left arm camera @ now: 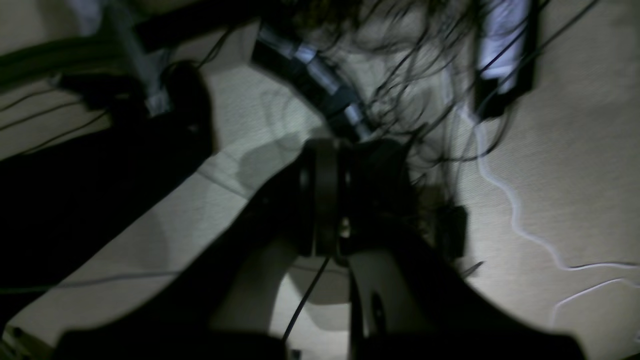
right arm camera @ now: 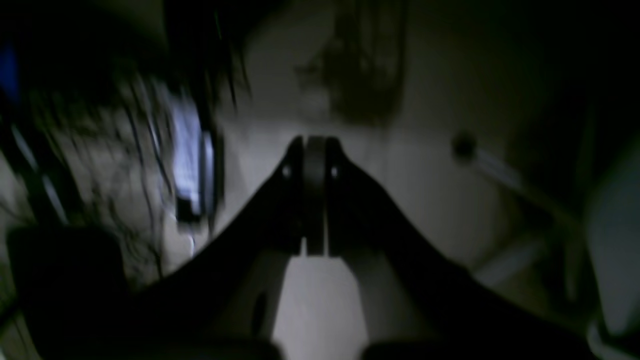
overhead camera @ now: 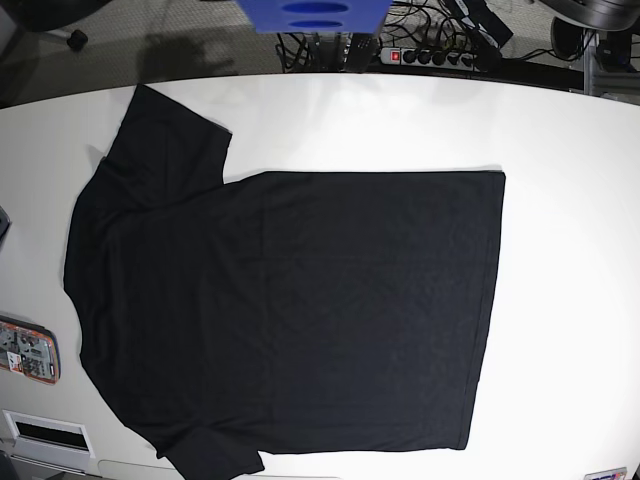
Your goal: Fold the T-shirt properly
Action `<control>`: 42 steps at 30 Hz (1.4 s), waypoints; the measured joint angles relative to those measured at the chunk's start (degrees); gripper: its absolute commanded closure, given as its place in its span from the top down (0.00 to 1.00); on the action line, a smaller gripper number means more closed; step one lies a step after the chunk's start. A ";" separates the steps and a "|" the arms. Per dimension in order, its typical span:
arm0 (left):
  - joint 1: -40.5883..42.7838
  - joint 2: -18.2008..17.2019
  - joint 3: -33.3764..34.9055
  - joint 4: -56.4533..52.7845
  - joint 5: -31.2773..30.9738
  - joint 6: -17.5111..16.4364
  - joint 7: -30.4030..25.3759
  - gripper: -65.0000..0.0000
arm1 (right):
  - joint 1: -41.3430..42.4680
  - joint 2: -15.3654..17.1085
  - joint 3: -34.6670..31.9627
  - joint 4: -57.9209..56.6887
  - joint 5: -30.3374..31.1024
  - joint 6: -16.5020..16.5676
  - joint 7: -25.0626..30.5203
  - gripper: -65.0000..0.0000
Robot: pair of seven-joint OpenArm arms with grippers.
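Observation:
The black T-shirt [overhead camera: 290,310] lies spread flat on the white table [overhead camera: 570,250], with the collar and sleeves to the left and the hem to the right. One sleeve points to the far left corner and the other to the near left edge. Neither arm shows in the base view. In the left wrist view my left gripper [left arm camera: 325,200] has its jaws together and holds nothing, above a pale floor with cables. In the blurred, dark right wrist view my right gripper [right arm camera: 315,195] is also shut and empty. The T-shirt is not clearly seen in either wrist view.
A power strip with tangled cables [overhead camera: 425,50] lies on the floor behind the table. A blue object [overhead camera: 310,15] hangs at the top centre. A small orange-edged item [overhead camera: 28,352] and a white box [overhead camera: 45,432] sit at the table's left edge.

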 measured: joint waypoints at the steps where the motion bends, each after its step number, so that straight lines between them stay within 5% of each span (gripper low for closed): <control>1: -0.13 0.11 -1.57 0.00 0.15 -0.17 0.81 0.00 | 0.00 -0.09 0.02 1.01 -0.35 -0.04 -0.17 0.00; 6: -0.33 -0.35 -5.86 -0.39 0.20 1.68 2.43 0.00 | -1.05 -0.39 -0.46 0.92 -0.37 0.04 -2.05 0.00; 9: -5.42 2.23 -8.81 -2.36 2.84 12.37 2.51 0.00 | -0.46 -0.37 -0.52 0.87 -0.37 0.07 -1.75 0.00; 14: -9.90 6.69 -13.94 -4.20 18.51 32.37 -5.35 0.00 | -0.46 -0.39 -0.52 0.70 -0.37 0.02 -1.66 0.00; 18: -11.85 9.14 -13.68 -12.20 23.91 38.99 -10.32 0.00 | -0.44 -0.31 -0.52 0.70 -0.37 0.00 -1.62 0.00; 24: -16.81 8.22 -14.08 -21.68 24.57 39.76 -22.80 0.00 | -0.46 -0.28 -0.52 0.66 -0.37 0.00 -1.62 0.00; 33: -12.96 8.57 -13.90 -23.98 27.45 39.87 -37.20 0.00 | -0.46 -0.33 -0.55 1.16 -0.39 0.02 -1.62 0.01; 38: -8.66 8.02 -14.16 -24.02 27.21 38.73 -47.15 0.00 | -0.48 -0.31 -0.57 1.25 -0.42 0.02 -1.62 0.16; 42: -3.78 7.19 -13.84 -17.40 28.28 37.07 -46.60 0.17 | -1.01 -0.20 -0.59 3.34 -0.42 -0.02 -1.99 0.23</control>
